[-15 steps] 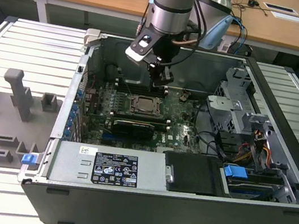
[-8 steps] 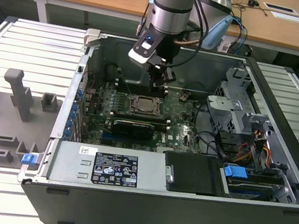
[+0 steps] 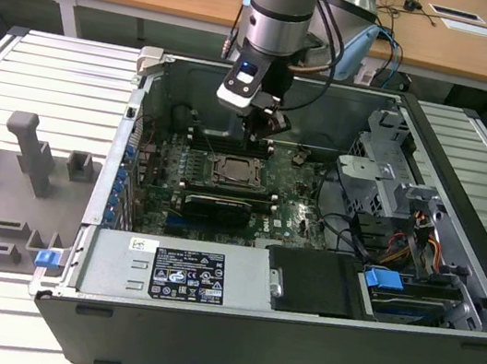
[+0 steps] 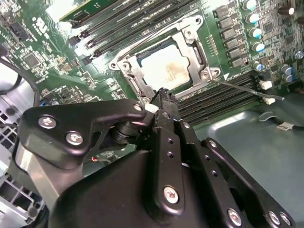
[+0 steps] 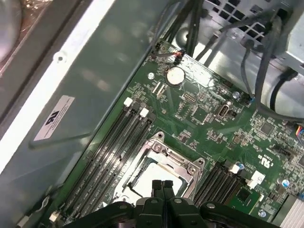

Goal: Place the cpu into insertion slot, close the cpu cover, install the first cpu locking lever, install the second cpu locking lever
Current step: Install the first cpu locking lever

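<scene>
The cpu (image 4: 166, 69) sits in the slot (image 3: 218, 176), with the cover (image 4: 192, 47) lying down around it. Its near edge is hidden behind the gripper (image 4: 164, 95). The fingers are pressed together and empty, tips at the cover's edge; contact cannot be judged. One thin lever (image 4: 247, 90) juts free across the memory slots (image 4: 213, 102). The case wall (image 5: 95, 71) carries a white label (image 5: 54, 118).
</scene>
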You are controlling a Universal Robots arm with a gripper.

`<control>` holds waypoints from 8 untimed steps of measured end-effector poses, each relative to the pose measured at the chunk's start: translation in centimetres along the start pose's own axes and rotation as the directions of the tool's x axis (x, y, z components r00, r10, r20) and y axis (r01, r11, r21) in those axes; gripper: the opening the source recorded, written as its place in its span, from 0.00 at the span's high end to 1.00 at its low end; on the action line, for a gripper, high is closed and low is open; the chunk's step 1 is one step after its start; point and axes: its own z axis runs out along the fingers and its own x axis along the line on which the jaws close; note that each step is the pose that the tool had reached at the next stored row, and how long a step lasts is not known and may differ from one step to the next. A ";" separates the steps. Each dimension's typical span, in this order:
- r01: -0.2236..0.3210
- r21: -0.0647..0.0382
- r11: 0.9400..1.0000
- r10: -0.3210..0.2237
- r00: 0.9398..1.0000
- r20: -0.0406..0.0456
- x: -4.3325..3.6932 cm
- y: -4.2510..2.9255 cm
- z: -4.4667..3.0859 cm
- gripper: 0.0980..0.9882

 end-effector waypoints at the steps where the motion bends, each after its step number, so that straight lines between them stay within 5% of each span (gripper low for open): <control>1: 0.021 0.000 1.000 -0.021 1.000 -0.001 0.00 0.00 0.00 0.99; 8: 0.118 -0.001 0.993 -0.118 0.993 -0.003 0.00 0.00 0.00 0.99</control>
